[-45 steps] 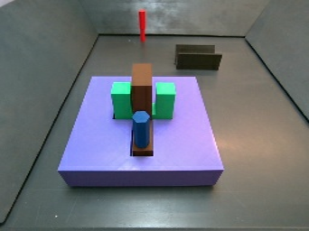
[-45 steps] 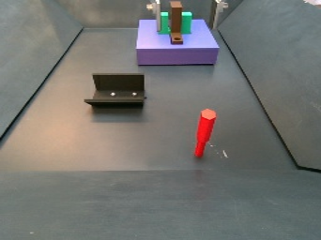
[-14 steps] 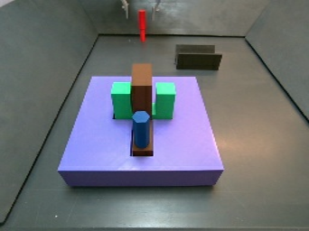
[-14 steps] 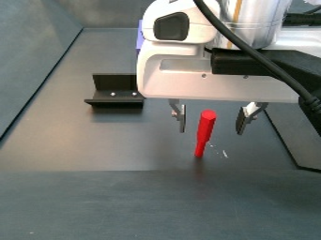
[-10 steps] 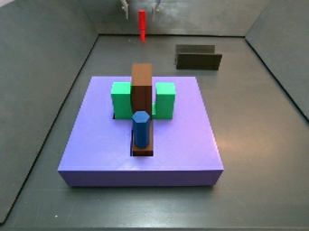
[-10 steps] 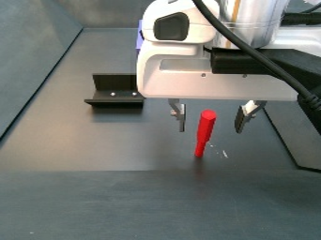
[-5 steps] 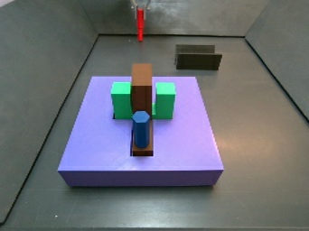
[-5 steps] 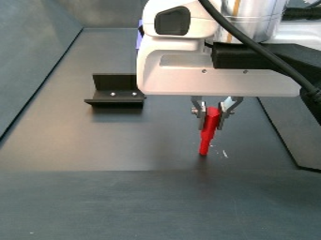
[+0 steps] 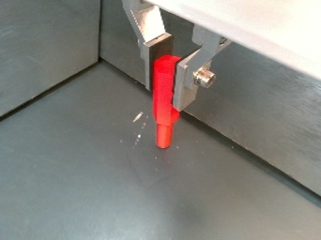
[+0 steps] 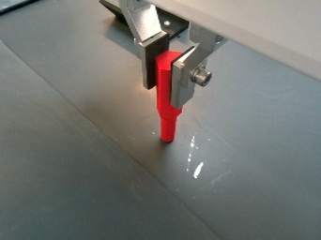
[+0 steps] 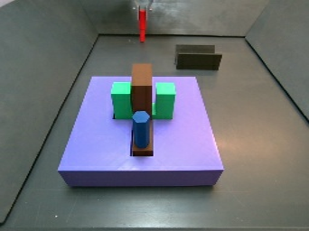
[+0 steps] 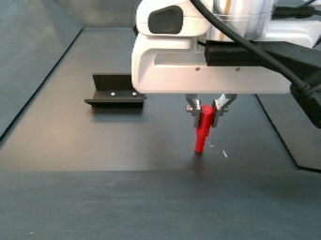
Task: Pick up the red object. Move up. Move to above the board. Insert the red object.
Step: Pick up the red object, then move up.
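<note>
Red object (image 9: pixel 163 98) stands upright with its upper part pinched between the gripper (image 9: pixel 168 67) fingers, the silver plates pressed against its two sides, so you have it clamped near the top and the longer lower part hangs free for insertion. In a side view the peg (image 12: pixel 204 131) sits at centre frame, its lower tip at or just above the grey floor beside faint scratch marks; you cannot tell from these views whether it has left the surface. The gripper (image 12: pixel 207 106) points straight down under the white wrist housing, which keeps the peg vertical for the lift that I judge comes next. The fixture (image 12: pixel 116 91) lies to the left of it in that view, well apart. In a side view the board (image 11: pixel 141 135) fills the lower middle, carrying a green block (image 11: pixel 121 99), a brown bar (image 11: pixel 143 88) and a blue hexagonal peg (image 11: pixel 141 128), while the red peg (image 11: pixel 141 24) shows far off at the top edge, so you have a long carry ahead.
</note>
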Robot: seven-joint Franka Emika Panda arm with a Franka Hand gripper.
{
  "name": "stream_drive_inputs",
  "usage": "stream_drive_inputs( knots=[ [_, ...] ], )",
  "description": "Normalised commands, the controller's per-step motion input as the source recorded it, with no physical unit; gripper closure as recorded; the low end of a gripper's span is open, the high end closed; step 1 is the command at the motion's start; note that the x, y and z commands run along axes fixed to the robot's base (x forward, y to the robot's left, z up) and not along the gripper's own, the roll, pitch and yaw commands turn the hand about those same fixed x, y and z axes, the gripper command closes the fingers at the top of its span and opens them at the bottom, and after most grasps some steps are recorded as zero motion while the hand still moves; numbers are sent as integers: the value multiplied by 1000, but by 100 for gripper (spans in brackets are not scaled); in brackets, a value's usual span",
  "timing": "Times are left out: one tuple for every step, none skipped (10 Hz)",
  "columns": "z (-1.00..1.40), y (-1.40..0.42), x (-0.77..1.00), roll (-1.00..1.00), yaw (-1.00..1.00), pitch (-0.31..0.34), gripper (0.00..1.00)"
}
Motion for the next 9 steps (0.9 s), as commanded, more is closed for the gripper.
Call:
stream_drive_inputs(
  knots=[
    [0, 0, 0, 0, 0, 0, 100],
    [0, 0, 0, 0, 0, 0, 100],
    [0, 0, 0, 0, 0, 0, 100],
    [0, 0, 0, 0, 0, 0, 100],
    [0, 0, 0, 0, 0, 0, 100],
    [0, 0, 0, 0, 0, 0, 100],
    [833, 0, 0, 0, 0, 0, 100],
    [798, -12, -43, -11, 22, 20, 100],
    [558, -19, -86, 5, 27, 45, 100]
  ],
)
